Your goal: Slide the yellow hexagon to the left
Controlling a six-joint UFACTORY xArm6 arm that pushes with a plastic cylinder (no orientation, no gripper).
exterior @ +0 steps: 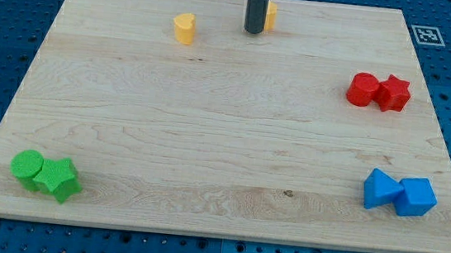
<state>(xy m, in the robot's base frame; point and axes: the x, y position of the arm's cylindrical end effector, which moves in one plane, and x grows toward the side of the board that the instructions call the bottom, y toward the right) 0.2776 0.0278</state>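
Nearest the view's bottom, at the left corner of the board (207,141), we see a green cylinder (27,166) touching a green star (59,179). At the bottom right a blue triangle (380,189) touches a blue cube (416,196). Further up on the right, a red cylinder (363,89) sits against a red star (394,93).

Toward the view's top, a yellow heart (185,28) stands alone, left of centre. Farthest back is our rod, with my tip (254,31) resting on the board. We carry no fingers, so there is nothing to open or close; the rod alone does the pushing.

The yellow hexagon (270,15) is at the top edge, just right of the rod and mostly hidden behind it (only a sliver shows, so we take its shape from the task).

We judge the push barely begun, if at all: the tip sits on the hexagon's left, the wrong side for a leftward push. We would need to get round to its right, and the whole slide remains.
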